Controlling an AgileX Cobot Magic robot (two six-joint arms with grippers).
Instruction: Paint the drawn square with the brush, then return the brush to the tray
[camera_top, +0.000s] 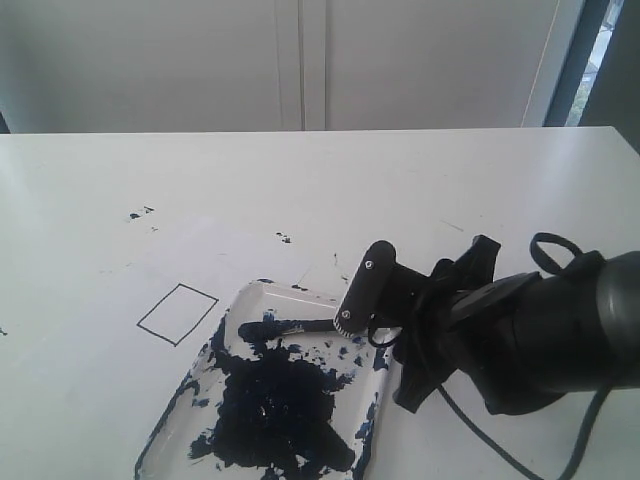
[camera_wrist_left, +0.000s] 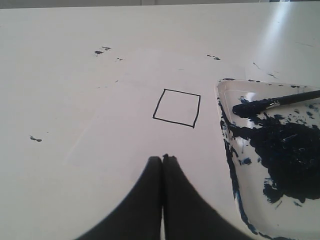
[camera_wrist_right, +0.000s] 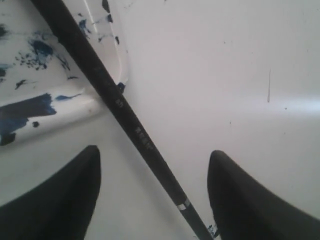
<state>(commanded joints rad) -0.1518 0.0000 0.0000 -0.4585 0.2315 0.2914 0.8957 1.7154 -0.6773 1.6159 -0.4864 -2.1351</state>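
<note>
**Exterior view.** The tray (camera_top: 262, 289) lies toward the near edge of the white surface (camera_top: 420, 190), and the frame cuts off its near end. A large dark blue-black blotch covers most of its floor. The drawn square (camera_top: 177, 314) is on the surface just beside the tray's left side. It is apart from the tray and its outline is blank inside. The brush (camera_top: 305, 326) rests in the far end of the tray, its dark tip pointing toward the square. The right arm (camera_top: 545, 340) (camera_top: 362, 290) hangs over the tray's right rim, and its right fingers sit above the brush handle. Their spacing cannot be judged here. Small paint specks (camera_top: 140, 213) mark the surface toward its far left.

**Left wrist view.** The left fingers (camera_wrist_left: 150, 200) are pressed together with nothing between them and sit high over bare surface. The drawn square (camera_wrist_left: 177, 107) lies beyond them, unfilled. The tray (camera_wrist_left: 226, 120) is beside it. The brush (camera_wrist_left: 280, 101) lies with its loaded tip inside the tray.

**Right wrist view.** The right fingers (camera_wrist_right: 60, 200) stand wide apart. The brush (camera_wrist_right: 117, 107) runs between them, touching neither. Its handle crosses the rim of the tray (camera_wrist_right: 121, 65) and extends over bare surface.
</note>
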